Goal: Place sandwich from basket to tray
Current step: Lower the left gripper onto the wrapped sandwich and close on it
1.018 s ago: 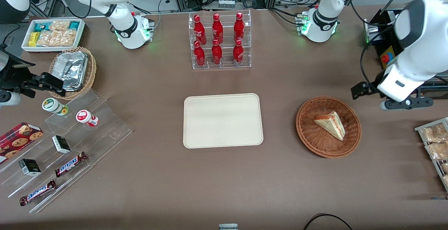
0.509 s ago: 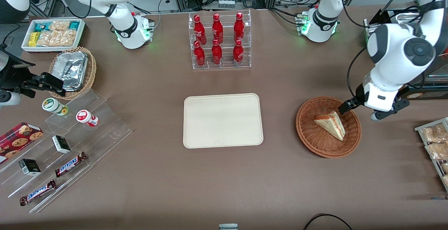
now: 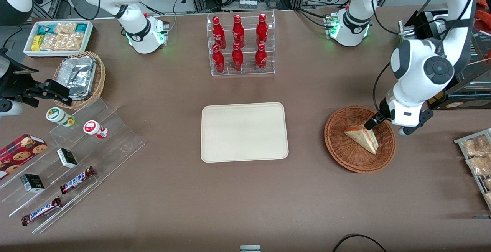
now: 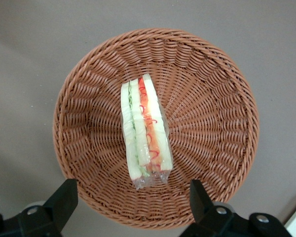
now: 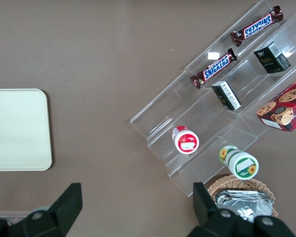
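The sandwich (image 3: pixel 362 137) is a clear-wrapped wedge lying in the reddish-brown wicker basket (image 3: pixel 337 148). In the left wrist view its red and green layers (image 4: pixel 144 133) show edge-on in the middle of the basket (image 4: pixel 212 123). The left gripper (image 3: pixel 385 127) hangs over the basket's rim, on the edge farther from the front camera, still well above the sandwich's thick end. Its fingers (image 4: pixel 64 197) stand wide apart and hold nothing, so the gripper (image 4: pixel 131 202) is open. The cream tray (image 3: pixel 244 132) lies empty at mid-table, toward the parked arm from the basket, and also shows in the right wrist view (image 5: pixel 15 128).
A clear rack of red bottles (image 3: pixel 241 45) stands farther from the camera than the tray. Bagged snacks on a rack (image 3: pixel 477 160) lie at the working arm's end. Acrylic steps with candy bars (image 3: pixel 76 156), a tan basket of foil trays (image 3: pixel 78 77) and a white snack box (image 3: pixel 57 37) sit at the parked arm's end.
The left arm has swung in from the working arm's end of the table and come down, bringing its open gripper over the basket's rim still well above the sandwich. The sandwich has not moved.
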### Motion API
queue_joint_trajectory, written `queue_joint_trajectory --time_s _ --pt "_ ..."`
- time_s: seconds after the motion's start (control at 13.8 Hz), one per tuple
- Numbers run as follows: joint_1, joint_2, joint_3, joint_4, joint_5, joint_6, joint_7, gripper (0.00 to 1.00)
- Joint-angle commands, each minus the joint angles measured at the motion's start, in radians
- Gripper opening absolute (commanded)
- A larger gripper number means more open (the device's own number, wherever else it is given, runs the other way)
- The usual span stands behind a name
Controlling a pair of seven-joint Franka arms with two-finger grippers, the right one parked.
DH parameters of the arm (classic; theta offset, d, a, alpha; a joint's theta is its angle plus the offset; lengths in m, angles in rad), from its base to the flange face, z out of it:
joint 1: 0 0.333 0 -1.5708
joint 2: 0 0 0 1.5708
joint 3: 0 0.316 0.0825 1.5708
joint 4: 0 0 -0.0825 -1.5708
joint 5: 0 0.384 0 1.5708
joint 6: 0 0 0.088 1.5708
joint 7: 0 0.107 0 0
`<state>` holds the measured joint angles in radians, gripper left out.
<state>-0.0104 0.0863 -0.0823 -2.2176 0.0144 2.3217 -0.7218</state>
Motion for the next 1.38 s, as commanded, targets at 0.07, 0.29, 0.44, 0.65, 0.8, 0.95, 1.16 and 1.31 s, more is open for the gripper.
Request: queue_joint_trajectory --time_s 0.07,0.29,0.44,0.65,0.8,0.95,1.16,1.31 --pt "0.0 0.041 -0.007 -0.013 0.013 0.077 -0.08 1.0" --pt "0.0 0.07 -0.027 -0.023 0.013 0.114 -0.1 1.0" --pt "0.0 0.079 -0.027 -0.046 0.013 0.157 -0.1 1.0" --pt "0.001 0.084 -0.025 -0.076 0.015 0.182 -0.097 1.0" --pt "0.007 0.104 -0.025 -0.074 0.015 0.199 -0.099 1.0" --pt "0.009 0.131 -0.024 -0.074 0.015 0.241 -0.099 1.0" --pt "0.01 0.15 -0.024 -0.07 0.013 0.266 -0.099 1.0" --pt "0.012 0.17 -0.022 -0.068 0.013 0.287 -0.099 0.94"
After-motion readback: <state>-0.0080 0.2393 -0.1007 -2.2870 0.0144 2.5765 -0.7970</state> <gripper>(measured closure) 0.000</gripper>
